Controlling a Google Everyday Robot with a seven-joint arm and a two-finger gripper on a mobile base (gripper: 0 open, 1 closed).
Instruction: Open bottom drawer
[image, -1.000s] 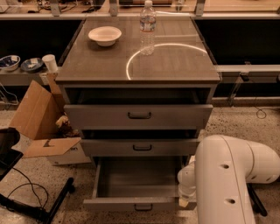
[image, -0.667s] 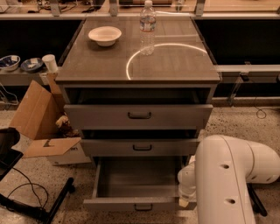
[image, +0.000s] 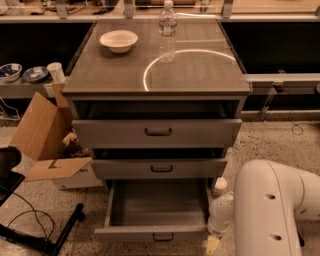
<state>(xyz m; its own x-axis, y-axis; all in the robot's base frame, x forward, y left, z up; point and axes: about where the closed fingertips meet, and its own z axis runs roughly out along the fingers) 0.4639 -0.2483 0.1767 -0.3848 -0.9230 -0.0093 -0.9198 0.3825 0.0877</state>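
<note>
Bottom drawer (image: 159, 233), lower centre, pulled out with its grey tray exposed; the claw (image: 214, 241) lies just right of its front, beside the white arm (image: 272, 210), its state impossible to tell; a bowl (image: 118, 40) and a water bottle (image: 167, 32) stand on the surface (image: 200, 75), with a cardboard box (image: 42, 132) at left.

Bottom drawer (image: 159, 215): flat grey front, plain grey tray, dark bar handle. The same grey is seen on the two drawers above it. Cabinet top (image: 200, 75): grey-brown, finely streaked, marked with a pale ring. Bowl (image: 119, 40): cream. Bottle (image: 167, 32): clear, capped in white. Floor (image: 272, 145): beige, speckled with dark flecks. Cardboard box (image: 40, 132): brown. Arm (image: 272, 210): white. Gripper (image: 212, 245), seen low by the bottom drawer's right front corner: tipped pale yellow.
</note>
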